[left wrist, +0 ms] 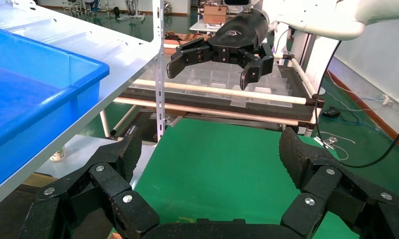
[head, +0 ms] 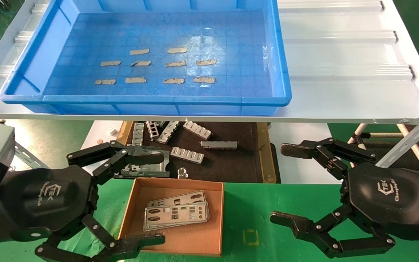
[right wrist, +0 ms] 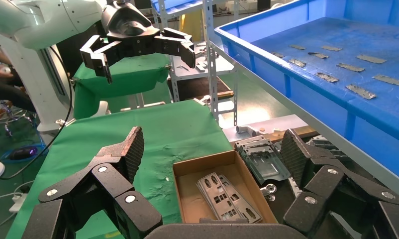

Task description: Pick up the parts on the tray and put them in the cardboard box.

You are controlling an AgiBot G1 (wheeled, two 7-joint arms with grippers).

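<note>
Parts [head: 176, 214] — thin silver-grey plates with punched rectangular and round cut-outs — lie stacked flat inside the cardboard box [head: 218, 222], slightly fanned so the edges of the lower plates show behind the top one. That box sits on the green table surface [head: 286, 203], at the edge nearest the dark mat [head: 227, 163], between the two arms.

Above and behind it, the blue tray [head: 282, 87] rests on the white corrugated shelf [head: 347, 54]. Its grid-patterned floor carries only small tan tape strips [head: 175, 80] in rough rows; no plates show in it.

On the mat below the shelf lie several ribbed grey brackets [head: 187, 154] and, near the box's far left corner, a larger flat metal piece [head: 147, 169], partly hidden by the left gripper's upper finger.

The left gripper [head: 160, 198] hangs over the box's left side, fingers spread wide and holding nothing — one finger past the far wall, the other at the near left corner. In the left wrist view its pads [left wrist: 130, 149] stand well apart over green cloth.

The right gripper [head: 286, 183] hovers over bare green table to the right of the box, also released and empty. Its wrist view shows its fingers [right wrist: 133, 149] splayed, with the box and plates [right wrist: 227, 196] between them farther off.
</note>
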